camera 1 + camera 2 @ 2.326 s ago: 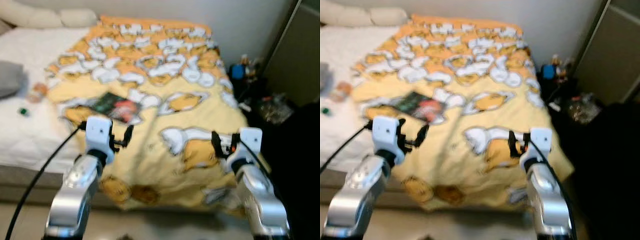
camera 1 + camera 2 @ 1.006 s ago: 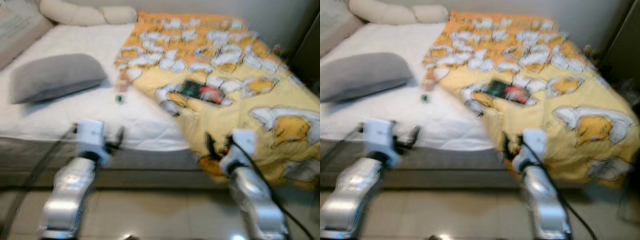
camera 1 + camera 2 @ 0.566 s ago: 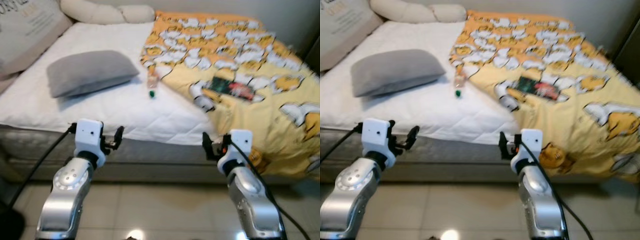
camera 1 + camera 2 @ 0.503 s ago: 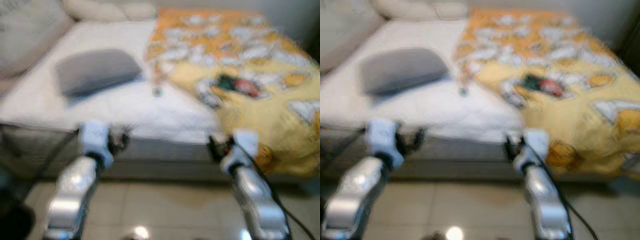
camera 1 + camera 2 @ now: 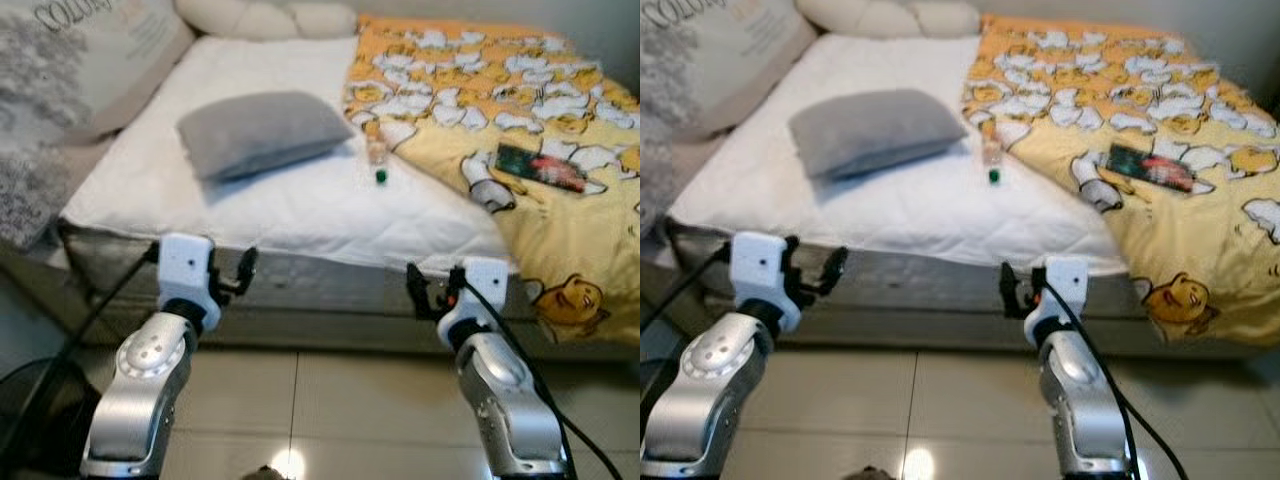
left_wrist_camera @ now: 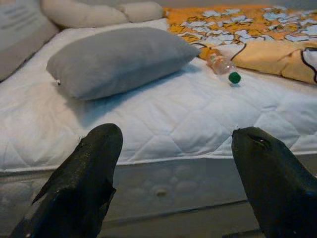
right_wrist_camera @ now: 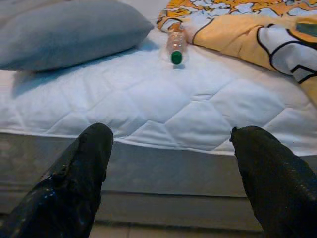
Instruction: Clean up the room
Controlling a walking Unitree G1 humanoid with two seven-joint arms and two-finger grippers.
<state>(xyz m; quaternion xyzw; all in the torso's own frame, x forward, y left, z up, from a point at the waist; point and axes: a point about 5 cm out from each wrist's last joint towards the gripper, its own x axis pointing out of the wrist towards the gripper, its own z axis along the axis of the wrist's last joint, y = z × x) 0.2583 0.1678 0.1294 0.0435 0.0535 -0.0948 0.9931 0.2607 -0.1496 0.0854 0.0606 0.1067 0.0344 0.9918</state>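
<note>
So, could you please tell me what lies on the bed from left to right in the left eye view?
Printed cushion → grey pillow → plastic bottle with a green cap → dark packet lying on the yellow cartoon blanket.

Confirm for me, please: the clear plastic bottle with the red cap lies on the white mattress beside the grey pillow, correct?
Not quite: the clear plastic bottle has a green cap, as the right wrist view shows. It does lie on the white mattress beside the grey pillow.
</note>
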